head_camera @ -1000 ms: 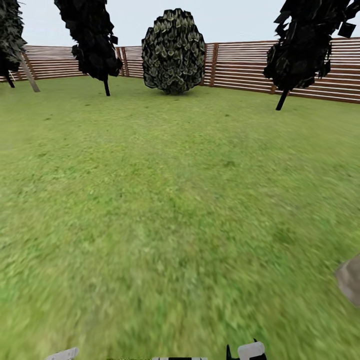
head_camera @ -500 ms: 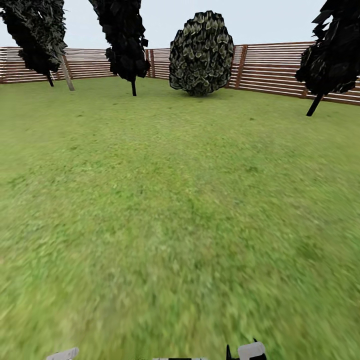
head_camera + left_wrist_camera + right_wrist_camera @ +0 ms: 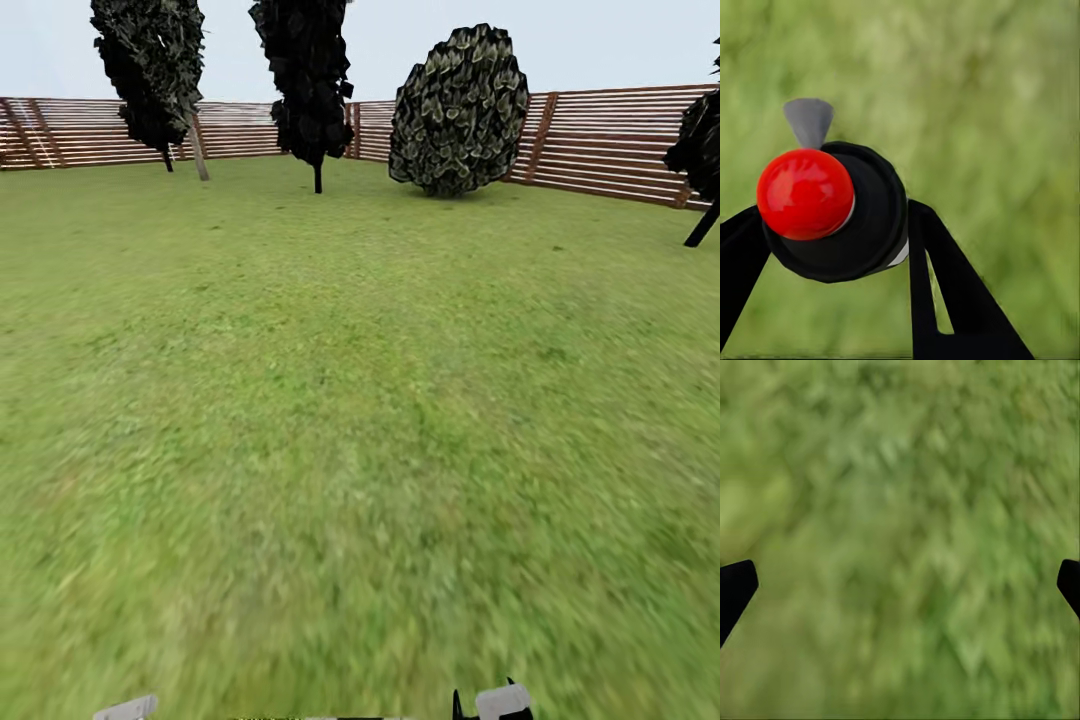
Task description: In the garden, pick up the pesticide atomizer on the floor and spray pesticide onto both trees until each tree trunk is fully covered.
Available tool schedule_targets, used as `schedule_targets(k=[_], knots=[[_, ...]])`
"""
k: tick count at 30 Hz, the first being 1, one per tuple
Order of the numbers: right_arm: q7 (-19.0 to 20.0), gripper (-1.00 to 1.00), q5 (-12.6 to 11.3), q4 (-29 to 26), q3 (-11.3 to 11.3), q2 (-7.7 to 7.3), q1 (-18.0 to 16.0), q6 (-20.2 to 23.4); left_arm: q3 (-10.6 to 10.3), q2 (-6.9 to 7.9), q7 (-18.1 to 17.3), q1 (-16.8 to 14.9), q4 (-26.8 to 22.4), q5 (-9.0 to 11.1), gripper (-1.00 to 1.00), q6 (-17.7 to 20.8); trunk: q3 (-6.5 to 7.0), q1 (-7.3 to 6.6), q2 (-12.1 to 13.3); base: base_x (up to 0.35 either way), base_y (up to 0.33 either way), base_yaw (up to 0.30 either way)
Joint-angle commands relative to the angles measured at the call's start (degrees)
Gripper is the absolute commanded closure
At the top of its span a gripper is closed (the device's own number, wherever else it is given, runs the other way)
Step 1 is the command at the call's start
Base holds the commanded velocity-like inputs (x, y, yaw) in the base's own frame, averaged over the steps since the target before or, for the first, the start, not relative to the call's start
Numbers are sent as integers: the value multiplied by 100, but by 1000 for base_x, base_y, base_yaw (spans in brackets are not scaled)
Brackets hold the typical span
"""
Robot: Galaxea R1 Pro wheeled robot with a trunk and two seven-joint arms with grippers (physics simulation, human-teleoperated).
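Left gripper [image 3: 832,247] clamped on the pesticide atomizer [image 3: 832,214], red top up; right gripper [image 3: 900,585] spread wide, empty, over lawn [image 3: 360,400]. Best kept level and gripped firmly while driving; one pale trunk visible at upper left, dark trees [image 3: 310,80] from left to right by the fence [image 3: 610,140].

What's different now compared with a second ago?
The camera has swung left: the round grey-green bush, the dark narrow trees and the brown slatted wooden fence all slid rightward in the head view, and a grey patch at the right edge is gone. The left gripper stays shut on the dark, red-topped pesticide atomizer.
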Motion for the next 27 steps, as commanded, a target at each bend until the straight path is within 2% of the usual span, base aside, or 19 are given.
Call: schedule_targets(k=[1,27], knots=[[0,-100,1,0,1,0,0,0,3,0,-2,0,0,1,100,0,3,0,0,0,0,287],[2,-100,1,20,8,4,-1,0,3,0,-2,0,0,1,100,-9,76,0,0,0,0,287]])
